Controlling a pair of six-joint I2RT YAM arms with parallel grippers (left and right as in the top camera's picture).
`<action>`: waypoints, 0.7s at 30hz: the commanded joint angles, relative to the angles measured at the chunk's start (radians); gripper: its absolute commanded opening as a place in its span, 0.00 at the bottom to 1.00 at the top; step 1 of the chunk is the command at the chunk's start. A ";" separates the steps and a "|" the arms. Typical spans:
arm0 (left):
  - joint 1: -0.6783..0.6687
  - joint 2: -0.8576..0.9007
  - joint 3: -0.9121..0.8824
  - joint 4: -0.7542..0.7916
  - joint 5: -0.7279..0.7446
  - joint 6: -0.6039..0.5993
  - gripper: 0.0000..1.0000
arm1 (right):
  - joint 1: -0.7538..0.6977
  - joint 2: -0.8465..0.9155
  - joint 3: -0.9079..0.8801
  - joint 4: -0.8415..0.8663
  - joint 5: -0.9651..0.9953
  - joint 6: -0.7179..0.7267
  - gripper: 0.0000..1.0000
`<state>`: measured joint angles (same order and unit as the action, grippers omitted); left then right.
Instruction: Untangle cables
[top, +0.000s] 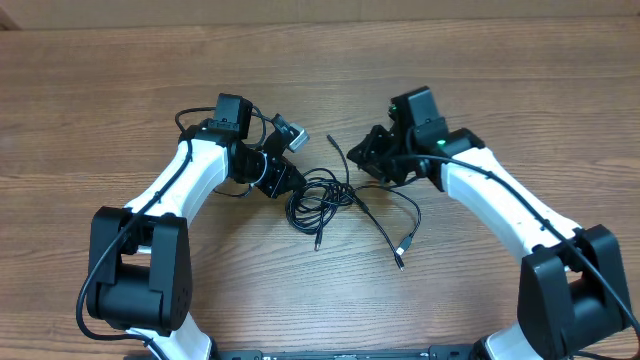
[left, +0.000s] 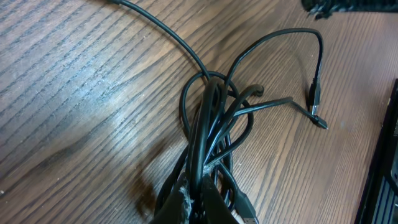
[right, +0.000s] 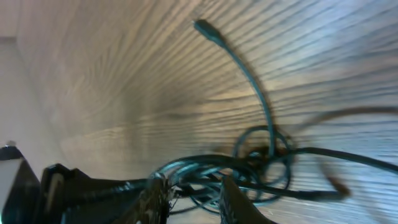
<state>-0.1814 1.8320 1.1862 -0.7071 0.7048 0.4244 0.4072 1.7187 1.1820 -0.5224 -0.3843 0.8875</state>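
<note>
The cables (top: 320, 203) are thin black cords lying in a small tangled coil at the table's middle. My left gripper (top: 290, 183) is at the coil's left side. In the left wrist view the left gripper (left: 200, 202) is shut on a bunch of cable strands (left: 211, 118). A silver-tipped plug (top: 400, 253) trails toward the front right, and one loose end (top: 330, 139) points toward the back. My right gripper (top: 358, 160) is at the coil's upper right. The right wrist view is blurred; there the right gripper (right: 193, 199) has its fingers apart, with loops of the cables (right: 261, 155) between and beyond them.
The wooden table (top: 120, 90) stretches out on all sides of the coil. Both arm bases (top: 140, 270) stand at the front edge, left and right. A dark part of the right arm (left: 385, 155) shows in the top right corner of the left wrist view.
</note>
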 joint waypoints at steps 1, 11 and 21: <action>0.003 -0.027 0.013 -0.002 -0.013 -0.003 0.04 | 0.053 0.032 0.015 0.034 0.071 0.060 0.25; 0.003 -0.027 0.013 -0.003 -0.013 -0.003 0.04 | 0.117 0.101 0.015 0.047 0.003 0.101 0.16; 0.003 -0.027 0.013 -0.003 -0.013 -0.003 0.04 | 0.122 0.116 0.015 0.018 0.059 0.118 0.22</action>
<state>-0.1814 1.8320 1.1862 -0.7071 0.6994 0.4244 0.5198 1.8225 1.1820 -0.5148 -0.3511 0.9913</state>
